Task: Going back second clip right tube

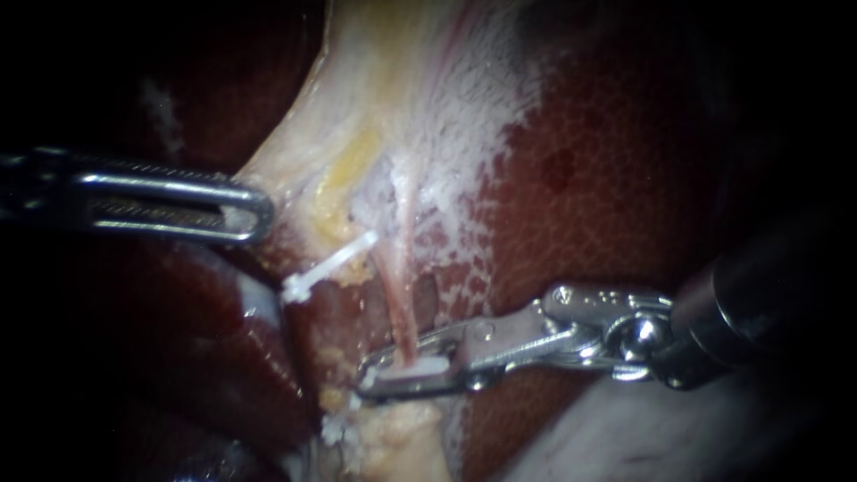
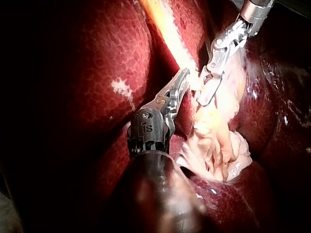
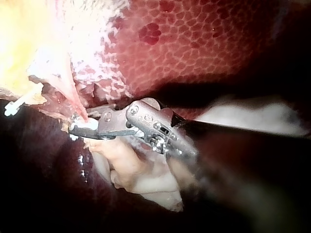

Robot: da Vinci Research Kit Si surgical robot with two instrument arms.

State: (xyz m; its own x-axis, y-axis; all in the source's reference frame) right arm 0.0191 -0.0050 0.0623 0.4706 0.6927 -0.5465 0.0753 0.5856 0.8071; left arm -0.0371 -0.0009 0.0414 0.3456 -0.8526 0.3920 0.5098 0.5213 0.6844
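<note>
A thin pink tube [image 1: 403,303], the right tube, runs down from the pale gallbladder tissue [image 1: 393,98]. My right instrument [image 1: 393,368] comes in from the right, and its jaws lie on both sides of this tube with a white clip [image 1: 421,367] held between them. In the right wrist view the same jaws [image 3: 80,128] sit close together on the clip [image 3: 86,124]. Further left, another white clip [image 1: 326,268] stands free, up and left of the tube. My left instrument [image 1: 254,212] grips the edge of the pale tissue with its jaws shut, seen in the left wrist view [image 2: 182,80].
Dark red liver [image 1: 607,178] fills the right and upper part of the endoscope view. Yellowish fatty tissue [image 1: 393,437] hangs below the right instrument's jaws. More liver [image 1: 205,321] lies in shadow under the left instrument.
</note>
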